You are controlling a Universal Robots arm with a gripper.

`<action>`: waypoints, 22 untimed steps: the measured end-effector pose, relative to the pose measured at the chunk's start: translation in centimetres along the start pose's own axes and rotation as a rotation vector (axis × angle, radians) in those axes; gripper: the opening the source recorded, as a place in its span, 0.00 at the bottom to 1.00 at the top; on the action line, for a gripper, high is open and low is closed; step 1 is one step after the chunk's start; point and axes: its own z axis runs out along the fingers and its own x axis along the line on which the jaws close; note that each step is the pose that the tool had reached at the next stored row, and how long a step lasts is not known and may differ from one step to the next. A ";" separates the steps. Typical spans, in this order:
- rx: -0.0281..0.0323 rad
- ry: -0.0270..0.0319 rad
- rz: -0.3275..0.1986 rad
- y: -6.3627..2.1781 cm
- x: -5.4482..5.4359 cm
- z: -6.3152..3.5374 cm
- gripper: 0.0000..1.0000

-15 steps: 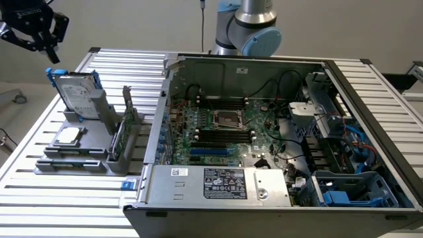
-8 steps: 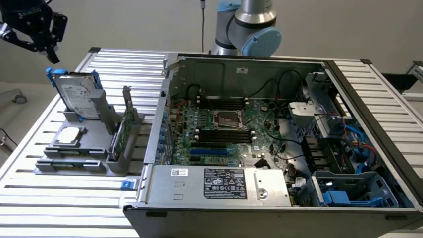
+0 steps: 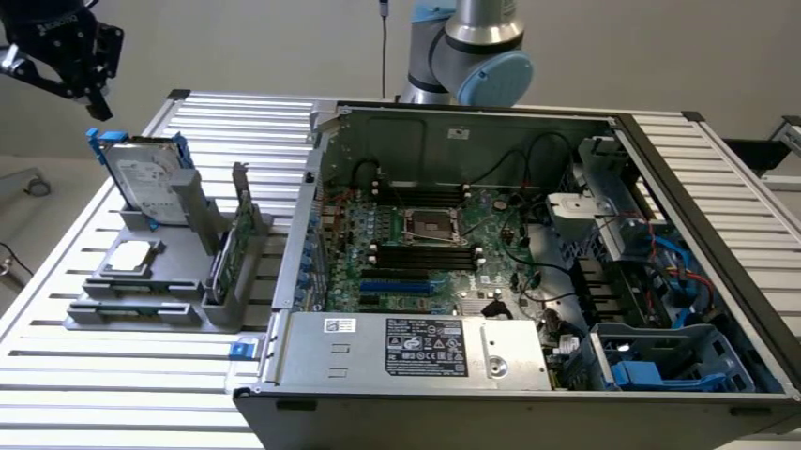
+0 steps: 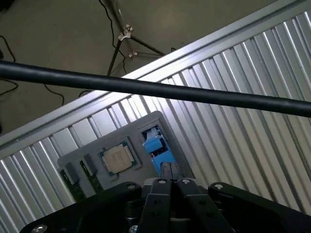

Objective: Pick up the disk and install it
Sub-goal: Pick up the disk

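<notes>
Disk (image 3: pixel 141 178), lower part behind holder (image 3: pixel 188 214)

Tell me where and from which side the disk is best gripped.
Probably grip the disk by its exposed top edge, pinching both flat faces, from above. It stands on edge in the grey holder, which covers its lower part, with blue rails on both sides. The claw hangs above, shut.

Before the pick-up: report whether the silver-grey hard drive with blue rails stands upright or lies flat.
Upright: the silver-grey hard drive stands on edge in the grey holder.
</notes>
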 end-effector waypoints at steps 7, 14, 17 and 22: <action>0.0001 0.0067 -0.127 0.00 0.0 0.00 0.11; 0.0002 0.0127 -0.255 0.00 0.0 0.00 0.11; 0.0001 0.0149 -0.309 0.00 0.0 0.00 0.11; 0.0011 0.0175 -0.400 0.00 0.0 0.01 0.11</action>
